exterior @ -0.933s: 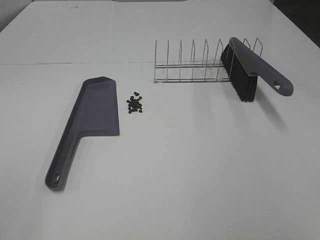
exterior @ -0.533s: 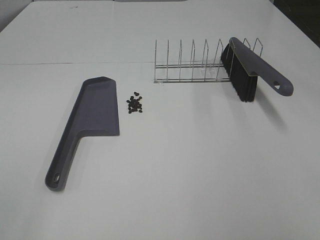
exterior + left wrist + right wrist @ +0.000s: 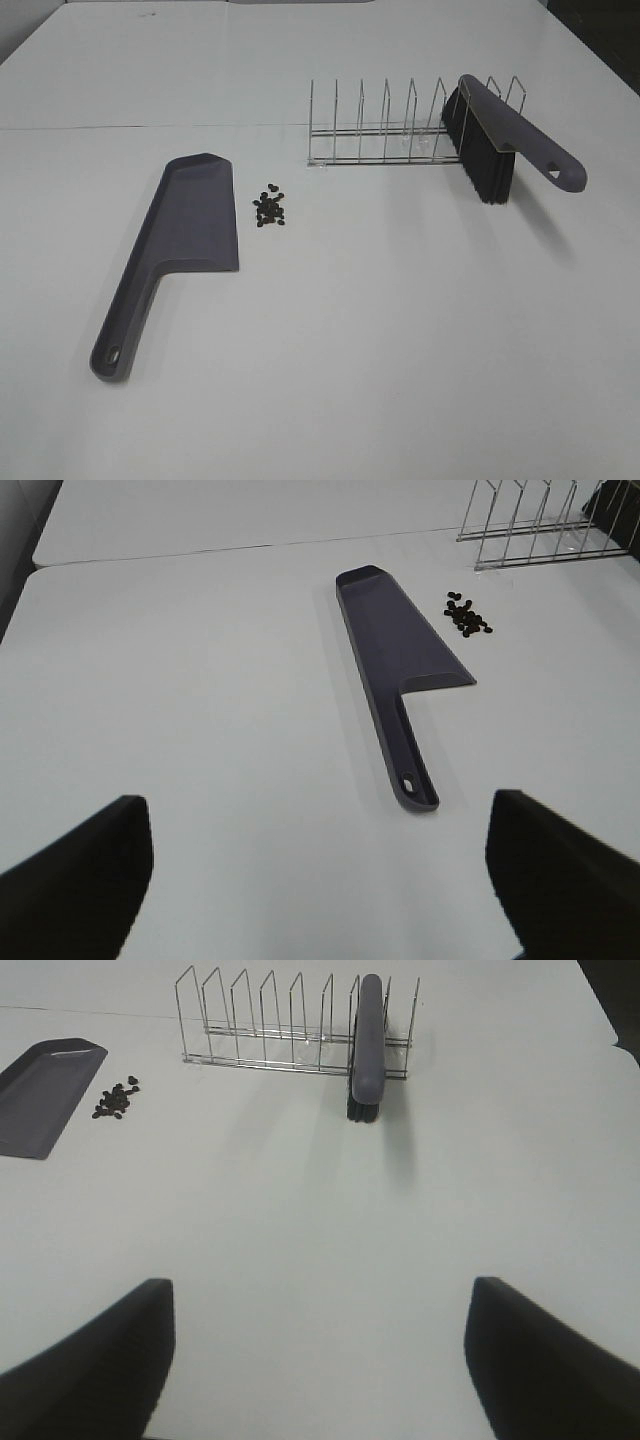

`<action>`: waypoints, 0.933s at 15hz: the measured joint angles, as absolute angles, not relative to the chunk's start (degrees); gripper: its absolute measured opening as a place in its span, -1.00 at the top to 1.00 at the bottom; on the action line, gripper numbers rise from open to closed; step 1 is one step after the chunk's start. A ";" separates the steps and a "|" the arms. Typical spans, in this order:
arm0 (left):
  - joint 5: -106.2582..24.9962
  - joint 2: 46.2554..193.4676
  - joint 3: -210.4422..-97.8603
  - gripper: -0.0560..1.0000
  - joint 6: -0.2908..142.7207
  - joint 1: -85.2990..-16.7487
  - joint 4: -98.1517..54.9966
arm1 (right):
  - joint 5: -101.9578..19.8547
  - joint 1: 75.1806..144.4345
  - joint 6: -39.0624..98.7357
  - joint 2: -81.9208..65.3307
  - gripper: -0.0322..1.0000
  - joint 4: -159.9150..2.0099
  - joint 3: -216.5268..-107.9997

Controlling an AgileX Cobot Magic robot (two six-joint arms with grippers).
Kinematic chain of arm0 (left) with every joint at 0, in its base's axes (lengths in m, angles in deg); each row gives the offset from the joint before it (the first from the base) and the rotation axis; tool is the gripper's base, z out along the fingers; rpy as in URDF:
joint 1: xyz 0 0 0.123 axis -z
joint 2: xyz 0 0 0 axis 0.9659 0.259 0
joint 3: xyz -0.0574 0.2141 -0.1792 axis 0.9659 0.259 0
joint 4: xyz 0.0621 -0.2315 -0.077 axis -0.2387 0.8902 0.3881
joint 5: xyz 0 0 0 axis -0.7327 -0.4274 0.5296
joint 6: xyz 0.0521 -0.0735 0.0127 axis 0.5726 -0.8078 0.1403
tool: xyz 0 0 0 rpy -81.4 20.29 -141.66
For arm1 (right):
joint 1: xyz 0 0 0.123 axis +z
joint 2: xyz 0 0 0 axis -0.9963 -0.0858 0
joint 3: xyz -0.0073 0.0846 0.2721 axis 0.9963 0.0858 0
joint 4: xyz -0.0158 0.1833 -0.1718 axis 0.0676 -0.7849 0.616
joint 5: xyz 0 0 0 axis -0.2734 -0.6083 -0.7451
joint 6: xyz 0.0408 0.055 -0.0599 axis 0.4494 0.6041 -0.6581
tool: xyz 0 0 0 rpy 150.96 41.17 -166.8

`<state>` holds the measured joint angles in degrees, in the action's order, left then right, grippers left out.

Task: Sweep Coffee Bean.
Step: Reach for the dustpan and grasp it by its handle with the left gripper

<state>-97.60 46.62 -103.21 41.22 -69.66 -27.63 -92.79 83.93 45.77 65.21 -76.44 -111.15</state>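
A small pile of dark coffee beans (image 3: 269,209) lies on the white table just right of the grey dustpan (image 3: 175,245), which lies flat with its handle toward the front. The beans also show in the left wrist view (image 3: 466,616) and the right wrist view (image 3: 117,1100). A grey brush (image 3: 500,135) with black bristles rests in a wire rack (image 3: 385,135), handle sticking out to the right. Neither gripper shows in the high view. My left gripper (image 3: 320,880) is open, well short of the dustpan (image 3: 400,680). My right gripper (image 3: 320,1350) is open, well short of the brush (image 3: 368,1045).
The wire rack (image 3: 270,1025) stands at the back of the table, right of centre. A seam in the table (image 3: 150,127) runs across behind the dustpan. The table's right edge (image 3: 600,1020) lies near the brush handle.
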 joint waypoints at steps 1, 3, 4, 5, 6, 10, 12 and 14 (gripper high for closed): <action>-97.60 46.62 -103.21 -0.68 41.22 -69.66 -27.63 | -92.79 83.93 45.77 65.21 -0.37 -76.44 -111.15; -97.60 46.62 -103.21 -0.68 41.22 -69.66 -27.63 | -92.79 83.93 45.77 65.21 -0.37 -76.44 -111.15; -97.60 46.62 -103.21 -0.68 41.22 -69.66 -27.63 | -92.79 83.93 45.77 65.21 -0.37 -76.44 -111.15; -97.60 46.62 -103.21 -0.68 41.22 -69.66 -27.63 | -92.79 83.93 45.77 65.21 -0.37 -76.44 -111.15; -97.60 46.62 -103.21 -0.68 41.22 -69.66 -27.63 | -92.79 83.93 45.77 65.21 -0.37 -76.44 -111.15; -97.60 46.62 -103.21 -0.68 41.22 -69.66 -27.63 | -92.79 83.93 45.77 65.21 -0.37 -76.44 -111.15; -97.60 46.62 -103.21 -0.68 41.22 -69.66 -27.63 | -92.79 83.93 45.77 65.21 -0.37 -76.44 -111.15; -97.60 46.62 -103.21 -0.68 41.22 -69.66 -27.63 | -92.79 83.93 45.77 65.21 -0.37 -76.44 -111.15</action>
